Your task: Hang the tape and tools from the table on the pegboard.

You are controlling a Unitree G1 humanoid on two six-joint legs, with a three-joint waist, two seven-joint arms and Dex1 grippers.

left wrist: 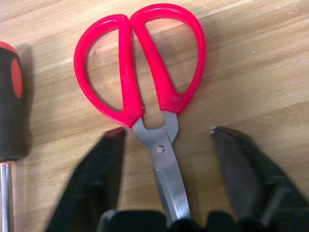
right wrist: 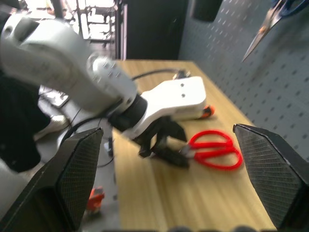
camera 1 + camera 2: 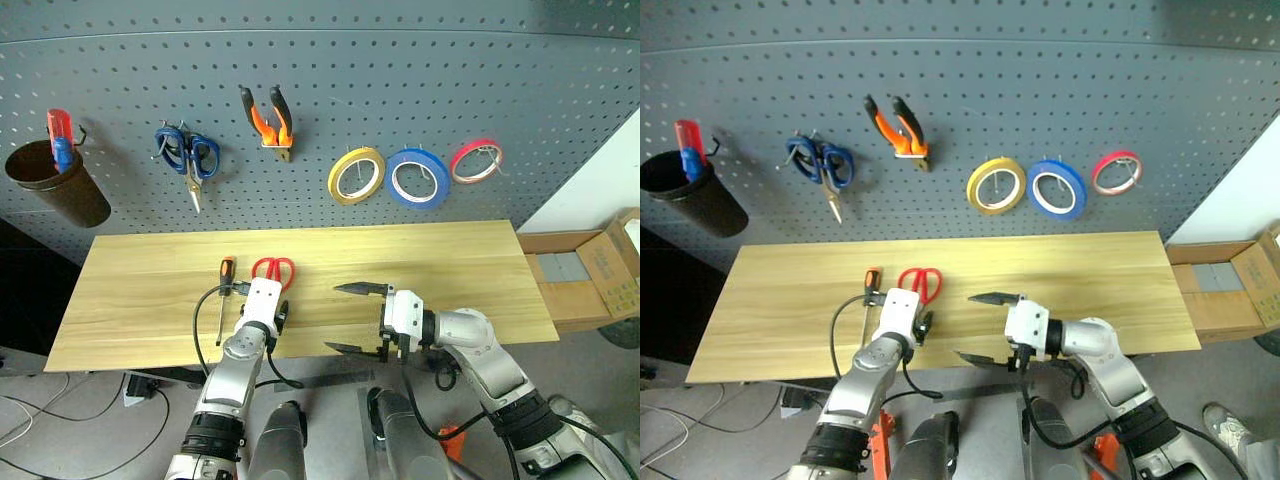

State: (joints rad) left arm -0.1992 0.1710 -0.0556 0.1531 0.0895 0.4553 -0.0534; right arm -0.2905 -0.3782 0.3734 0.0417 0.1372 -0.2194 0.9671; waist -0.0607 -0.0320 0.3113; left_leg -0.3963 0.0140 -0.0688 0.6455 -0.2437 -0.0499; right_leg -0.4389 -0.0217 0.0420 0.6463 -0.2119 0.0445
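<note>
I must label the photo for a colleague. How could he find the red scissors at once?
Look at the wooden table below the grey pegboard. The red scissors lie flat near its middle, beside a screwdriver. Their handles are red, while the other scissors, blue-handled, hang on the pegboard.

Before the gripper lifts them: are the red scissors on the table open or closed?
Closed. The red scissors lie flat, both handle loops touching and the steel blades together as one strip.

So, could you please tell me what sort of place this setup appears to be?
Most likely a workshop or tool-bench corner: a dark grey pegboard holds pliers, blue-handled scissors and rolls of tape on hooks, above a wooden table with red-handled scissors.
</note>
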